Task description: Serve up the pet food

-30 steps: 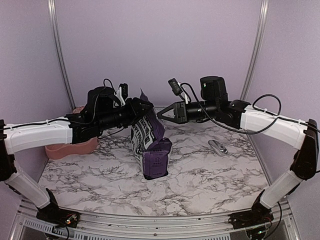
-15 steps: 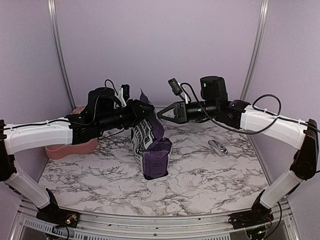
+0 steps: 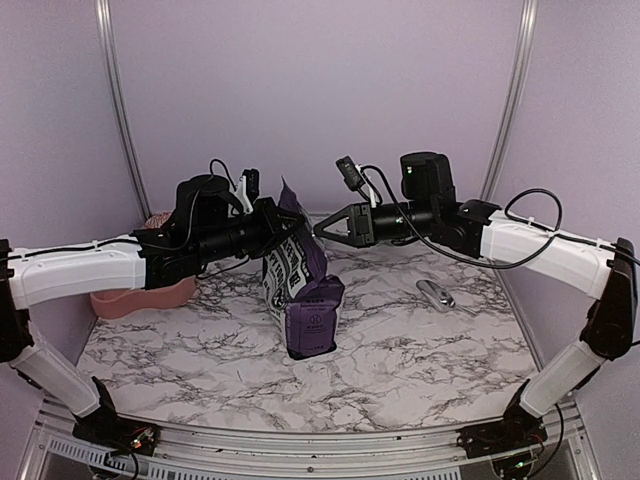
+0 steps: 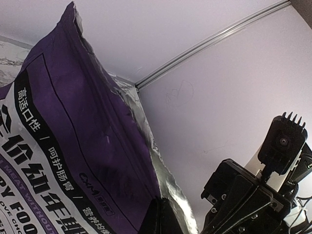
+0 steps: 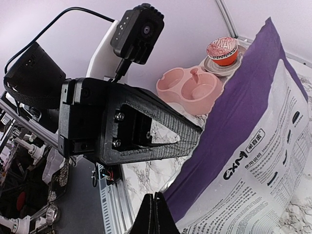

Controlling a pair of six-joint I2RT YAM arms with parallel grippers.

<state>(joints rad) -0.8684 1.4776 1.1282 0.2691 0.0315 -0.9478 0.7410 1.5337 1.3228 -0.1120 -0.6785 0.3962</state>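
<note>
The pet food (image 3: pixel 310 315) is a tall purple bag with a white printed panel, standing upright on the marble table. Both arms meet at its top. My left gripper (image 3: pixel 292 222) is shut on the bag's upper edge; the left wrist view shows its fingertips (image 4: pixel 163 217) pinched on the purple film and silver lining of the bag (image 4: pixel 73 146). My right gripper (image 3: pixel 318 230) is shut on the same edge from the other side. In the right wrist view its tips (image 5: pixel 155 212) close at the rim of the bag (image 5: pixel 253 146).
A pink double pet bowl (image 3: pixel 140 298) sits at the left edge behind my left arm, also seen as the pink bowl (image 5: pixel 187 90). Behind it stands a small patterned bowl (image 5: pixel 222 51). A metal scoop (image 3: pixel 435 293) lies on the table to the right.
My left gripper has closed onto the bag's top edge. The right gripper stayed shut and still, and the bag has barely moved.
</note>
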